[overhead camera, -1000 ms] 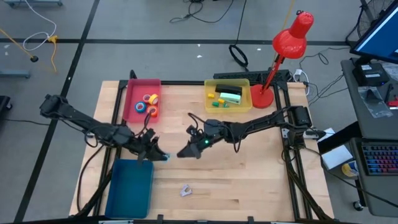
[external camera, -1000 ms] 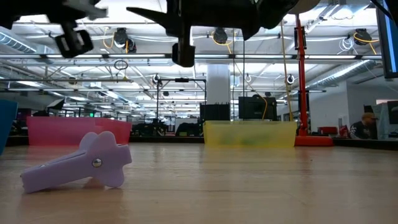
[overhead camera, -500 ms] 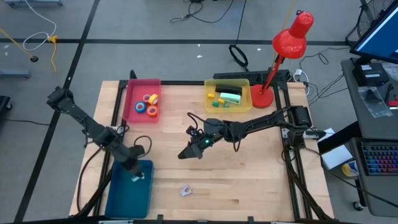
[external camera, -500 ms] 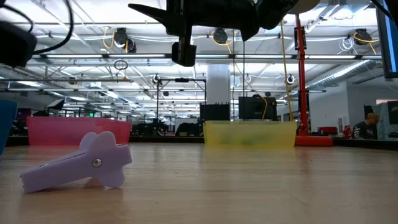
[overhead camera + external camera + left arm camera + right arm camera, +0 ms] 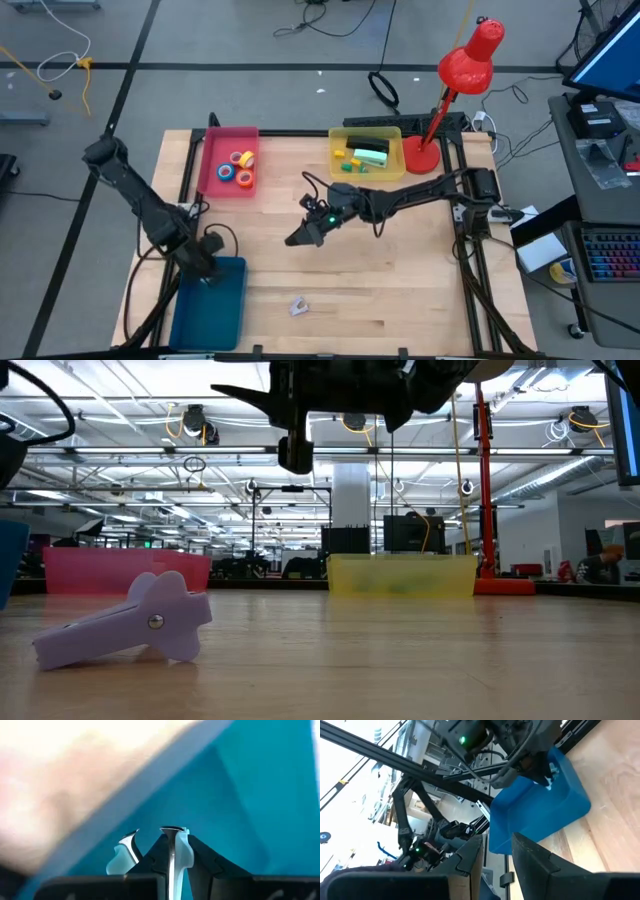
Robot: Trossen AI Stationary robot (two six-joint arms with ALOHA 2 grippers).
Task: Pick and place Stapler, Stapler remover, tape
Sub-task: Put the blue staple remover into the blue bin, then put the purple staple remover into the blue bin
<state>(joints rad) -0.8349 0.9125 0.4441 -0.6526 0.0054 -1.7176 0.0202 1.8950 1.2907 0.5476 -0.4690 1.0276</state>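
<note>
The left gripper [image 5: 207,272] hangs over the far end of the blue bin [image 5: 210,310] at the lower left of the high view, its fingers [image 5: 172,851] pressed together on a small pale-blue item [image 5: 122,857]. The right gripper [image 5: 296,238] hovers above mid-bench [image 5: 400,280], fingers narrowly apart and empty. The lavender stapler remover [image 5: 298,306] lies on the bench at lower centre. The tape rolls [image 5: 240,166] sit in the pink tray [image 5: 212,170] at upper left.
</note>
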